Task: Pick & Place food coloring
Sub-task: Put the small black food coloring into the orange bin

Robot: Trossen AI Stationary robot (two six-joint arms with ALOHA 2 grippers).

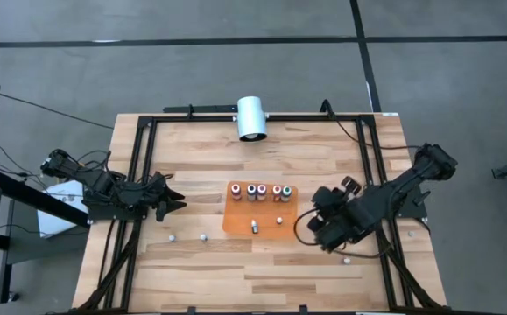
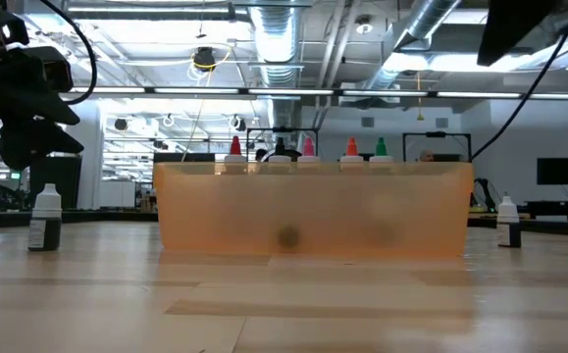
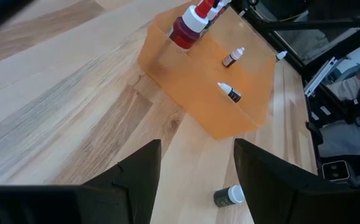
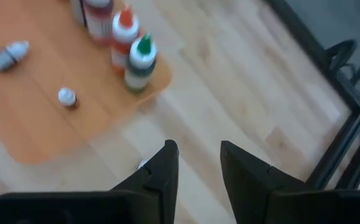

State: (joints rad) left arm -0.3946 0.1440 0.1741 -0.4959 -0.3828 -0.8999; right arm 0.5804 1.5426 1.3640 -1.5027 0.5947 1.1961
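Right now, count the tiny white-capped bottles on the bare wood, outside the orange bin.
4. The leftmost bottle and its neighbour sit left of the orange bin; a third bottle is by the right arm; a fourth bottle is farther right. Arms may hide others.

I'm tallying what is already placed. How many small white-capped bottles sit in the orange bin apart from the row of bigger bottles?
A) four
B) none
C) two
C: the high view shows two small bottles in the orange bin, in front of the bottle row.

overhead looking down, low table-level, two wrist views, all sharing orange bin (image 1: pixel 260 219)
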